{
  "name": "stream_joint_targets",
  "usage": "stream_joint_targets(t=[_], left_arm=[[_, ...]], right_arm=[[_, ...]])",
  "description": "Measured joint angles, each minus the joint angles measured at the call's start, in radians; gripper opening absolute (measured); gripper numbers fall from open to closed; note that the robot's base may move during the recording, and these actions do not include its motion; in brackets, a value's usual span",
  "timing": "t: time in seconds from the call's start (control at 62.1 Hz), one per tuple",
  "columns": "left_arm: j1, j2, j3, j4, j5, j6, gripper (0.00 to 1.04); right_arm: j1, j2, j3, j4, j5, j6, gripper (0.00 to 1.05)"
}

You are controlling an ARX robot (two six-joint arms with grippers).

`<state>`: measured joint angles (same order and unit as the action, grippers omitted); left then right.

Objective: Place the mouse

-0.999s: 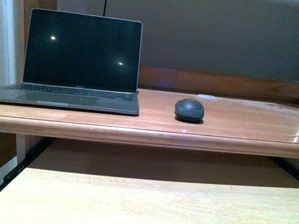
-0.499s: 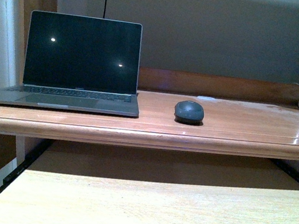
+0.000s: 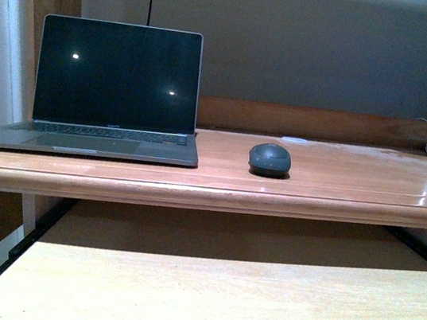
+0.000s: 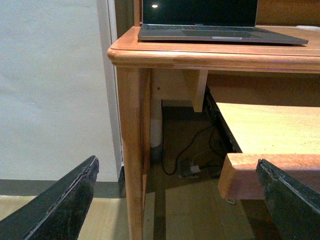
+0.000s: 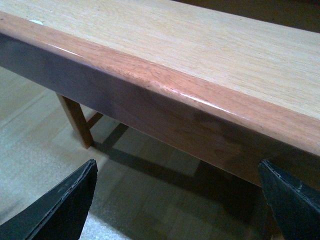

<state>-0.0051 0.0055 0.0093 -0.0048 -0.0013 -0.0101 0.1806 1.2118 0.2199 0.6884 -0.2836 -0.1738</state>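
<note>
In the front view we see no arm. Our left gripper (image 4: 175,200) hangs low beside the desk leg (image 4: 131,150), its 2 fingers (image 4: 60,205) spread wide with nothing between them. Our right gripper (image 5: 175,200) hangs below the shelf (image 5: 200,55) edge, also spread wide and holding nothing. The mouse (image 3: 270,158) lies on the tabletop (image 3: 355,177), right of the laptop (image 3: 115,89) and apart from it, near the front edge. Bare wood lies to the right of the mouse. We cannot read any writing.
</note>
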Motion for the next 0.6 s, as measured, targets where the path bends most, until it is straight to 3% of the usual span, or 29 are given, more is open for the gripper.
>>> stream_joint_targets(t=[0.177,0.596], left_arm=[[0.0,0.0,0.0,0.0,0.0,0.0,0.97],[0.0,0.0,0.0,0.0,0.0,0.0,0.97]], right_arm=[[0.083,0.228,0.163,0.109,0.135,0.047,0.97],[0.163,0.555,0.517,0.096,0.353,0.082,0.97]])
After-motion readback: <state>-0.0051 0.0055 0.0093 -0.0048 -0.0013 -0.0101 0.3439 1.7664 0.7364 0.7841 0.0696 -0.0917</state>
